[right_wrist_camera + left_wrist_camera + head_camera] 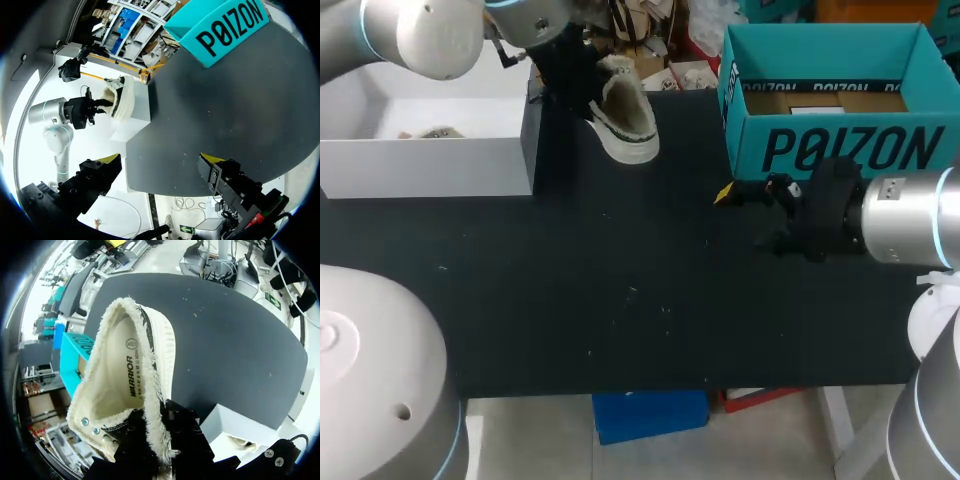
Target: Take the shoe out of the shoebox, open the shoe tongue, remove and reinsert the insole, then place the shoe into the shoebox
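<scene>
left gripper (pixel 154 440): clenched on the shoe's (pixel 626 118) collar wall, one finger inside the opening and one outside. The yellow tips are hidden by the fabric.
shoe: held off the black table (pixel 620 300) at the far side, left of centre, just beside the right wall of the white box (pixel 430 160). It's tilted, with the opening facing the left wrist camera.
why this grip: the rim pinch leaves the opening and insole (pixel 122 385) exposed. I judge that suits the tongue and insole work by a second hand.
right gripper (pixel 161 160): released, fingers spread, nothing between them. It sits high over the table just near-side of the teal box (pixel 840 150), well apart from the shoe.
why there: I judge it's parked clear of the lift path, ready to come in.
white box contents: something pale lies inside, can't tell what.
step: the shoe looks clear of the box, so tongue opening is likely next.
risk: it's a single-wall pinch, so the shoe could swing or slip.
</scene>
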Motion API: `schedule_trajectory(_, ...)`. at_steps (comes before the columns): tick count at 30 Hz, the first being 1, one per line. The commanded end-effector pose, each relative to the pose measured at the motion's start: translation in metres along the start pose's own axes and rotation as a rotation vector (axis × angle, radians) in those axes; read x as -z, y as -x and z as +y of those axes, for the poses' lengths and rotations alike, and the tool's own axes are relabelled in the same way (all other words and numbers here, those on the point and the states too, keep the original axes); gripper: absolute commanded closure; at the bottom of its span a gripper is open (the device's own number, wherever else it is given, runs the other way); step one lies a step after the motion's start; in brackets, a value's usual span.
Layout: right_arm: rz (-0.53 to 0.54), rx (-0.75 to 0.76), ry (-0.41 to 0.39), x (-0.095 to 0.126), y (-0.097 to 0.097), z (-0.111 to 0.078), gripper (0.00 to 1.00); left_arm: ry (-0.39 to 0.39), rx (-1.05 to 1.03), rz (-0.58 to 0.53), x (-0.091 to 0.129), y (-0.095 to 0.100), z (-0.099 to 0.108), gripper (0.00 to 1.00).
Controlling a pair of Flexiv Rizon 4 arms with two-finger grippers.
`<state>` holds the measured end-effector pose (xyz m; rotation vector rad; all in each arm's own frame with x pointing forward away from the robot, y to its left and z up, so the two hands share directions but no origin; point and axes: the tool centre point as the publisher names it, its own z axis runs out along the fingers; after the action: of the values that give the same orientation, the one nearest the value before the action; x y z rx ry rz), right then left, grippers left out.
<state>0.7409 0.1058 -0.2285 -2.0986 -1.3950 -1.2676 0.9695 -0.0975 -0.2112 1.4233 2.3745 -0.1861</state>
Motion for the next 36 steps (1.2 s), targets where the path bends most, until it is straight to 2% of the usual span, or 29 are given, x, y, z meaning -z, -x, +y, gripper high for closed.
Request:
schedule_trajectory(1, 0.000, 0.000, 0.000, 0.000, 0.000, 0.000, 0.00, 0.092, 0.101, -0.042, 0.058, -0.037, 0.011, 1.00)
schedule_trajectory(7, 0.000, 0.000, 0.000, 0.000, 0.000, 0.000, 0.00, 0.176, 0.237, -0.060, 0.082, -0.068, 0.035, 1.00)
schedule_trajectory(14, 0.000, 0.000, 0.000, 0.000, 0.000, 0.000, 0.00, 0.237, 0.359, -0.043, 0.094, -0.106, 0.067, 1.00)
schedule_trajectory(24, 0.000, 0.000, 0.000, 0.000, 0.000, 0.000, 0.00, 0.291, 0.476, -0.028, 0.084, -0.154, 0.129, 1.00)
schedule_trajectory(33, 0.000, 0.000, 0.000, 0.000, 0.000, 0.000, 0.00, 0.348, 0.567, -0.053, 0.087, -0.183, 0.182, 1.00)
schedule_trajectory(36, 0.000, 0.000, 0.000, 0.000, 0.000, 0.000, 0.00, 0.374, 0.589, -0.050, 0.087, -0.189, 0.191, 1.00)
